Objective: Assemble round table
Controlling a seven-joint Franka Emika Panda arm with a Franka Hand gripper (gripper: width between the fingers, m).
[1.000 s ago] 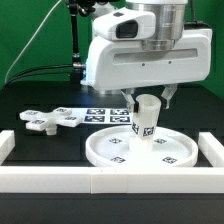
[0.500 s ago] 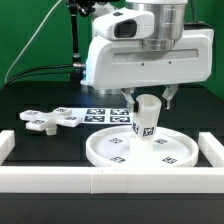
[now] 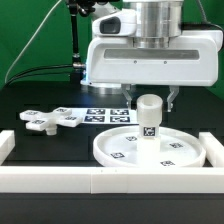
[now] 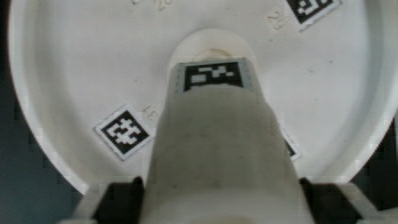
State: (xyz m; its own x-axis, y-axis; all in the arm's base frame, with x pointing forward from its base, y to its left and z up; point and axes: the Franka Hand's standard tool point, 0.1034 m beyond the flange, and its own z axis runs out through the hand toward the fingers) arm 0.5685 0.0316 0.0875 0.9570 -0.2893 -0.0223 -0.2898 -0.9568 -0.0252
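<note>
The large white round disc (image 3: 118, 150) lies flat on the black table and fills the wrist view (image 4: 71, 90). The short cylinder leg (image 3: 149, 118) stands upright at the disc's middle, with a tag on its side (image 4: 217, 120). My gripper (image 3: 150, 98) comes down from above, and its black pads (image 4: 128, 200) press on both sides of the leg's top, so it is shut on the leg. The flat cross-shaped base (image 3: 50, 119) lies loose at the exterior view's left, apart from the disc.
The marker board (image 3: 100, 114) lies behind the disc. A long white border rail (image 3: 100, 181) runs along the front, with raised ends at the left (image 3: 6, 146) and right (image 3: 214, 150). A green backdrop stands behind.
The wrist has turned about the leg. The leg now stands straighter with its tag facing the camera, and the disc has shifted slightly toward the exterior view's right.
</note>
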